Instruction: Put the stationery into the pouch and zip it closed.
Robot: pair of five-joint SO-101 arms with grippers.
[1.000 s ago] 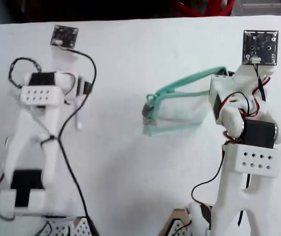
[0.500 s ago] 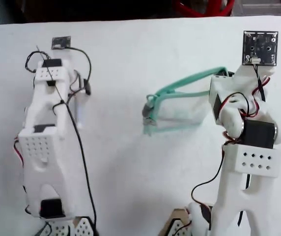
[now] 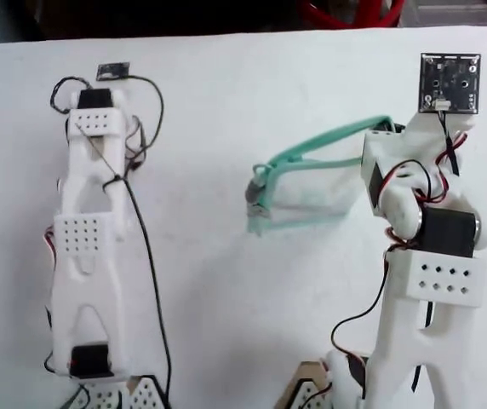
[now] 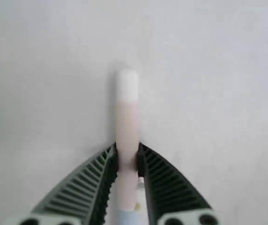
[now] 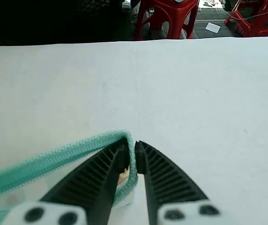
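Early stage: left gripper [image 4: 127, 158] grasps pen [image 4: 126, 108], right gripper [image 5: 130, 157] pinches the unzipped pouch [image 3: 310, 194] by its rim; inserting and zipping remain.

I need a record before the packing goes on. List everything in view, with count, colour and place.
table: one, white, under everything.
pouch: one, clear with a mint-green zip edge, on the table by the right arm.
pen: one, white and pale pink, between the left gripper's fingers.
stools: two, red, on the floor beyond the table.
left gripper: one, dark green fingers, shut on the pen.
right gripper: one, black fingers, shut on the pouch's zip edge.
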